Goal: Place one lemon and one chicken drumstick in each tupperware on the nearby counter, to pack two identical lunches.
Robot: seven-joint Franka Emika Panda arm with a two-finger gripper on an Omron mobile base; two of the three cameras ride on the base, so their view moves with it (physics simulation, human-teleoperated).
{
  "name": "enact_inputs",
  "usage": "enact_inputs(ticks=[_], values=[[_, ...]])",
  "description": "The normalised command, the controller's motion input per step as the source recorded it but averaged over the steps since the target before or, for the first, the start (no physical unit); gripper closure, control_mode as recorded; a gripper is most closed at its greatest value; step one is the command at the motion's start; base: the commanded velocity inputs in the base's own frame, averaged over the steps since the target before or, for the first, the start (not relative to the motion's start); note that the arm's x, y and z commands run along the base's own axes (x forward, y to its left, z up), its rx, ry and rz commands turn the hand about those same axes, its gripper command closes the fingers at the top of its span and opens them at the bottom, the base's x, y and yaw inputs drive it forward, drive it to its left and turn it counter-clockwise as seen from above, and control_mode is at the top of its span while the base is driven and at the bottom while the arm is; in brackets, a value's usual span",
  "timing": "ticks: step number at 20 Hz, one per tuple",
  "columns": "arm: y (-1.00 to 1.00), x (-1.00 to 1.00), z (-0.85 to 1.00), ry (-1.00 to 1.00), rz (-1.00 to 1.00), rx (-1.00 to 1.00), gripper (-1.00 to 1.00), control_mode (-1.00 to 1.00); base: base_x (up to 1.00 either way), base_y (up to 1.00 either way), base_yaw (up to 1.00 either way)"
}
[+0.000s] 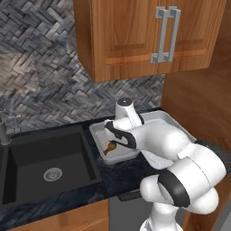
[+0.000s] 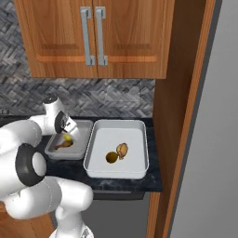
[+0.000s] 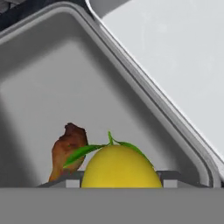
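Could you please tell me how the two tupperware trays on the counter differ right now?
The larger tray is clearly bigger than the smaller tray and sits to its right in the right base view. The larger tray holds a drumstick and a dark-looking lemon; the smaller tray holds only a drumstick, with the gripper carrying a yellow lemon over it. Both are shallow, pale, rounded-cornered trays lying side by side on the black counter.

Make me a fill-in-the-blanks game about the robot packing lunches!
1. The gripper holds a yellow ____ over the smaller tupperware.
2. The food already lying in the smaller tupperware is a chicken ____.
3. The larger tupperware holds ____ food items.
4. Left of the tupperware, the counter has a black ____.

Missing words: lemon, drumstick, two, sink
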Motion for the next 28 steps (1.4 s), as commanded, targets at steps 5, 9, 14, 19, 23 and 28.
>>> enact_inputs(ticks=[5,9,14,19,23,28], values=[[0.01,0.96,-0.33,0.02,0.0,0.0,1.0,-1.0,0.0,0.0,0.0],[0.09,0.98,-0.64,0.0,0.0,0.0,-1.0,-1.0,0.0,0.0,0.0],[0.36,0.36,-0.47,0.03,0.0,-0.01,-1.0,-1.0,0.0,0.0,0.0],[0.05,-0.02,0.26,-0.04,0.0,0.0,-1.0,-1.0,0.0,0.0,0.0],[0.02,-0.41,1.0,-0.15,0.0,0.0,-1.0,-1.0,0.0,0.0,0.0],[0.0,-0.97,1.0,-0.31,0.0,0.0,-1.0,-1.0,0.0,0.0,0.0]])
